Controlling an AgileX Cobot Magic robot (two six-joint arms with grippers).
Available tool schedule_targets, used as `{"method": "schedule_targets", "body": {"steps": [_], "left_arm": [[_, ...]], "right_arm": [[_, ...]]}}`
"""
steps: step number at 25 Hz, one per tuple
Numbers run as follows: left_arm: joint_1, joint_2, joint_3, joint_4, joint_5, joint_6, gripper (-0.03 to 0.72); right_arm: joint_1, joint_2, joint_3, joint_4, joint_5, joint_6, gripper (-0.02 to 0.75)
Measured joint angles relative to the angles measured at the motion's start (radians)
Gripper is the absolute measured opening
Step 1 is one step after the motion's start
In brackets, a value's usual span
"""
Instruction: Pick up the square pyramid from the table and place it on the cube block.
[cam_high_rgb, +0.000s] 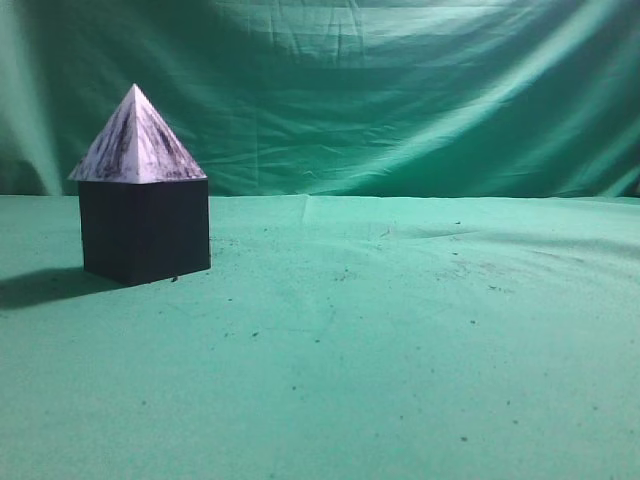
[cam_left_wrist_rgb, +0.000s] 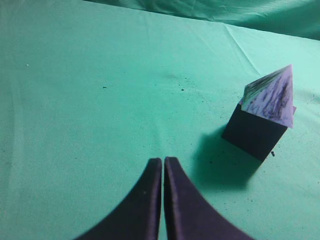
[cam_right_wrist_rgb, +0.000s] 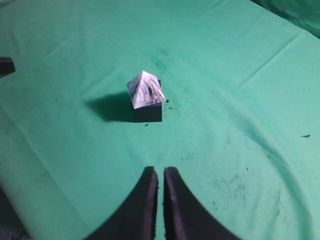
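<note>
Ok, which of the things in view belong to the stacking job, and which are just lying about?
Job:
square pyramid, sitting on the cube
cube block
table
left tool, shut, holding nothing
right tool, shut, holding nothing

Lying about:
green backdrop drape
dark object at the right wrist view's left edge, cannot tell what it is

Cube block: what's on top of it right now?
The square pyramid sits upright on the cube block, base covering its top face, which is hidden. Both grippers, left and right, are clear of it.
</note>
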Motion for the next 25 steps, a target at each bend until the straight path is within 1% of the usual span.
{"method": "schedule_targets", "body": {"steps": [4, 7, 10, 12, 13, 15, 17, 20, 23, 25], "left_arm": [[0.0, 0.0, 0.0, 0.0, 0.0, 0.0, 0.0], [0.0, 0.0, 0.0, 0.0, 0.0, 0.0, 0.0], [0.0, 0.0, 0.0, 0.0, 0.0, 0.0, 0.0], [0.0, 0.0, 0.0, 0.0, 0.0, 0.0, 0.0], [0.0, 0.0, 0.0, 0.0, 0.0, 0.0, 0.0], [0.0, 0.0, 0.0, 0.0, 0.0, 0.0, 0.0], [0.0, 0.0, 0.0, 0.0, 0.0, 0.0, 0.0], [0.0, 0.0, 0.0, 0.0, 0.0, 0.0, 0.0], [0.0, 0.0, 0.0, 0.0, 0.0, 0.0, 0.0], [0.0, 0.0, 0.0, 0.0, 0.0, 0.0, 0.0]], "right_arm": [[0.0, -0.115, 0.09, 0.011, -0.007, -0.006, 0.0], [0.0, -0.187, 0.169, 0.012, -0.048, -0.008, 0.0], [0.0, -0.27, 0.282, 0.004, -0.144, -0.008, 0.0], [-0.026, -0.341, 0.37, -0.006, -0.249, -0.008, 0.0], [-0.05, -0.378, 0.423, -0.008, -0.298, -0.008, 0.0], [-0.13, -0.44, 0.528, -0.012, -0.422, -0.011, 0.0], [-0.222, -0.503, 0.644, -0.012, -0.536, -0.011, 0.0], [-0.391, -0.589, 0.791, -0.014, -0.687, -0.011, 0.0], [-0.512, -0.685, 0.895, -0.017, -0.719, -0.011, 0.0], [-0.576, -0.754, 0.943, -0.02, -0.717, -0.011, 0.0]]}}
